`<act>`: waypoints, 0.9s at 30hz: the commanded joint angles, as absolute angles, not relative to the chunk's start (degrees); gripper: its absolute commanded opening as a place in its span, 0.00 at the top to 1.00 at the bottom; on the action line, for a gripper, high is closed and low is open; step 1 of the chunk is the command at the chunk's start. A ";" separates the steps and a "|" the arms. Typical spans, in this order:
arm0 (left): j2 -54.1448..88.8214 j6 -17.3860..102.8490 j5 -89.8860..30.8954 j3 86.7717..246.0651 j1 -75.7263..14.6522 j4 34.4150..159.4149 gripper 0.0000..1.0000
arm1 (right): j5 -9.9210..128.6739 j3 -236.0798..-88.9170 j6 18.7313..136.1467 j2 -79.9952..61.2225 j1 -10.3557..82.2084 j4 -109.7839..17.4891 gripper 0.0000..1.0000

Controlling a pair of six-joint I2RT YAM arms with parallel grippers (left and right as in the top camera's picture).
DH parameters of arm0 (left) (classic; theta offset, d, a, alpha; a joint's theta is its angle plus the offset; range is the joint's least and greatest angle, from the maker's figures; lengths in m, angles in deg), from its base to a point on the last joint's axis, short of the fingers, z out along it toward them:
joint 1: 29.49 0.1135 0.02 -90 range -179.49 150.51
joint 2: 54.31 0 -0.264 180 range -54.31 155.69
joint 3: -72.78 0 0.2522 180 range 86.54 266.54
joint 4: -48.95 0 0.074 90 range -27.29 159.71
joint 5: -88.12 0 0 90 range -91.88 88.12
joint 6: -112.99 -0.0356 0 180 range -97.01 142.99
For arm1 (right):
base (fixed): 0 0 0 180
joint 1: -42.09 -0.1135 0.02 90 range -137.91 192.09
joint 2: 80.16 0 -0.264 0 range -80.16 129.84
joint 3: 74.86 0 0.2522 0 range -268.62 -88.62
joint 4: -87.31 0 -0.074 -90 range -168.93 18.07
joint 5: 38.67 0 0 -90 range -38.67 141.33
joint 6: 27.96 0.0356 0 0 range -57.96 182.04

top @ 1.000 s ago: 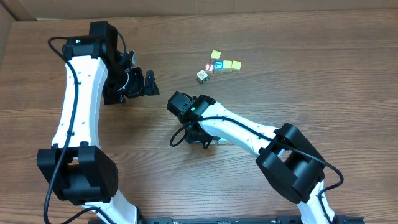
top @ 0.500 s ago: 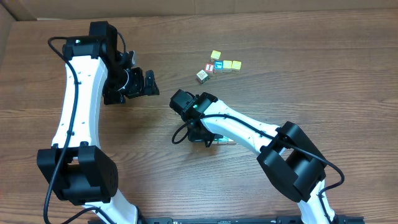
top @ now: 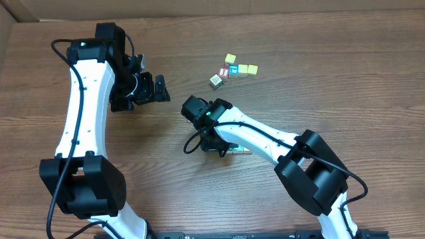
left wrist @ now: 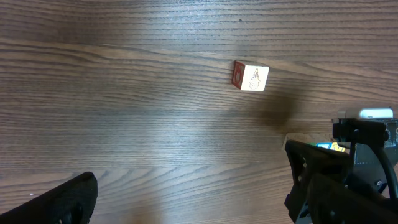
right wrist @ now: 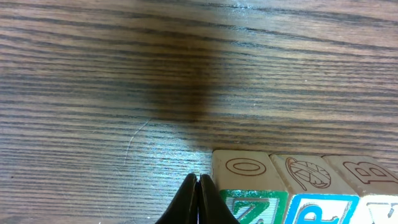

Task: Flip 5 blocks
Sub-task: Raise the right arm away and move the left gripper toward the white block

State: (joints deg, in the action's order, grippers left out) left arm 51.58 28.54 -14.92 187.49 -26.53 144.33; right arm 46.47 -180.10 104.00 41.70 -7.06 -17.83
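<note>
A row of small wooden blocks lies at the bottom right of the right wrist view. The nearest block (right wrist: 249, 177) has an O on top and a green Z on its front. Beside it is a block (right wrist: 311, 177) with a leaf picture on top and a blue front, then one (right wrist: 367, 174) with a B. My right gripper (right wrist: 198, 190) is shut and empty, its tips right at the left side of the Z block. From overhead the row (top: 238, 150) peeks out beside the right gripper (top: 219, 147). My left gripper (top: 158, 89) hangs open and empty, well away at the left.
A separate cluster of cubes (top: 236, 70) sits at the back of the table, yellow, blue and red-faced ones among them. One cube (left wrist: 251, 77) with a red side and a white picture face shows in the left wrist view, ahead of the open left gripper (left wrist: 193, 208).
The right arm shifted slightly to the right a second ago, then held still. The left arm has not moved.
</note>
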 commanded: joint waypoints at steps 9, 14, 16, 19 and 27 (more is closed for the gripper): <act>52.30 28.32 -14.79 188.93 -26.90 144.29 0.00 | 47.13 -192.74 100.72 40.37 -3.30 -12.89 0.90; 52.30 28.32 -14.79 188.93 -26.90 144.29 0.00 | 50.93 -195.67 97.77 40.37 3.24 -12.32 0.77; 52.30 28.32 -14.81 188.93 -26.90 144.29 0.00 | 52.24 -195.64 97.68 40.37 6.15 -12.37 0.70; 52.30 28.32 -14.81 188.93 -26.90 144.29 0.00 | 54.91 -195.62 97.53 40.37 10.78 -12.39 0.64; 52.30 28.32 -14.79 188.93 -26.90 144.29 0.00 | 57.05 -195.62 97.57 40.39 16.44 -13.74 0.43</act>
State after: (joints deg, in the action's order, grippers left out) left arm 51.58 28.54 -14.92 187.49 -26.53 144.33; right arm 55.45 -194.49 97.83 41.70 16.79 -12.98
